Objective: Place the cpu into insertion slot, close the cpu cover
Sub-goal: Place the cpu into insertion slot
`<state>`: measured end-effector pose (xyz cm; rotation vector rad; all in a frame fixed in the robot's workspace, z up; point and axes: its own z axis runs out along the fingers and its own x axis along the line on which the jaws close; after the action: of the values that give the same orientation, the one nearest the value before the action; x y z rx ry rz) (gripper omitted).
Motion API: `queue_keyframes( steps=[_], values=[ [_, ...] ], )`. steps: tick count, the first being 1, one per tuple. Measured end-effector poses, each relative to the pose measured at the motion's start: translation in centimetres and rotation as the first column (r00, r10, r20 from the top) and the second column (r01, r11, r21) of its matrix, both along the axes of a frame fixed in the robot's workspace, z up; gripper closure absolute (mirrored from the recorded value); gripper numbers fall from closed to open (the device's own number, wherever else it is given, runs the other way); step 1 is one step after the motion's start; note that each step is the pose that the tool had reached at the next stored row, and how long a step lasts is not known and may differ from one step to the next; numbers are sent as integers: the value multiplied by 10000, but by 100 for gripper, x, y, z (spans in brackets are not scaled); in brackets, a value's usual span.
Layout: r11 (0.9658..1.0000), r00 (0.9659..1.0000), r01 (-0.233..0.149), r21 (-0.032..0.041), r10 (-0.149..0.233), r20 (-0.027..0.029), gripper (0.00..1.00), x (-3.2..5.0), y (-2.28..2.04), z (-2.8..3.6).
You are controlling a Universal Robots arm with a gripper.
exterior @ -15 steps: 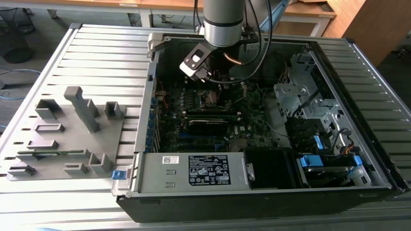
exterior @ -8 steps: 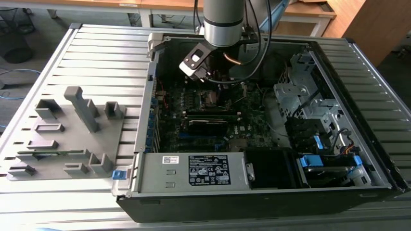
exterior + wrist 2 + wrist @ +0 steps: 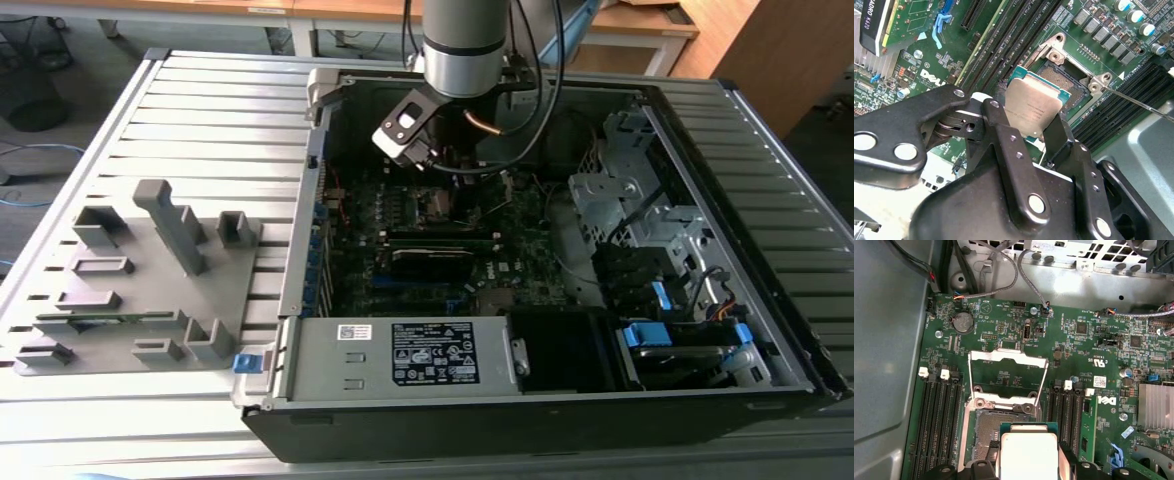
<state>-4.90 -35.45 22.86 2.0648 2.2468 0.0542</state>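
Item inspected: the small square cpu with a dull silver-grey metal face (image 3: 1034, 107) is pinched at two opposite edges by the black fingers (image 3: 1000, 130) of the gripper (image 3: 1030, 127), held clear of the green motherboard (image 3: 1004, 320). It sits directly over the near part of the square black insertion slot with a silvery rim (image 3: 985, 432) and is not seated (whether it touches the rim cannot be told). The thin silvery hollow-centred cpu cover (image 3: 1009, 356) stands swung open on the far side of the slot. Its thin wire lever (image 3: 1139, 104) is released and juts outward. Long black memory slots (image 3: 936, 425) flank the slot. In the exterior view, the arm reaches down into the open grey computer case (image 3: 534, 420) on the slatted metal surface (image 3: 200, 110).
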Motion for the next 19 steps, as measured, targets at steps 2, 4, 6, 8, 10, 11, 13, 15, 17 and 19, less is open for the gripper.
queue_keyframes(
  steps=[2, 4, 6, 8, 10, 11, 13, 15, 17, 19],
  values=[
    [9996, 9996, 298, -1, -298, -1, 46, 0, 0, -5],
    [9992, 9992, 404, -1, -404, -1, 46, 0, 0, -5],
    [9992, 9992, 407, -1, -407, 0, 46, 0, 0, -5],
    [9992, 9992, 410, 0, -410, 0, 46, 0, 0, -6],
    [9991, 9991, 413, 5, -413, -14, 46, 0, 0, -6],
    [9991, 9991, 414, 36, -414, -49, 46, 1, 0, -7],
    [9991, 9991, 413, 72, -413, -88, 46, 3, 0, -8],
    [9991, 9991, 413, 73, -412, -89, 46, 3, 0, -7],
    [9991, 9991, 420, 69, -419, -91, 46, 4, 3, -6],
    [9989, 9989, 464, 72, -463, -90, 46, 3, 12, -7]
  ],
)
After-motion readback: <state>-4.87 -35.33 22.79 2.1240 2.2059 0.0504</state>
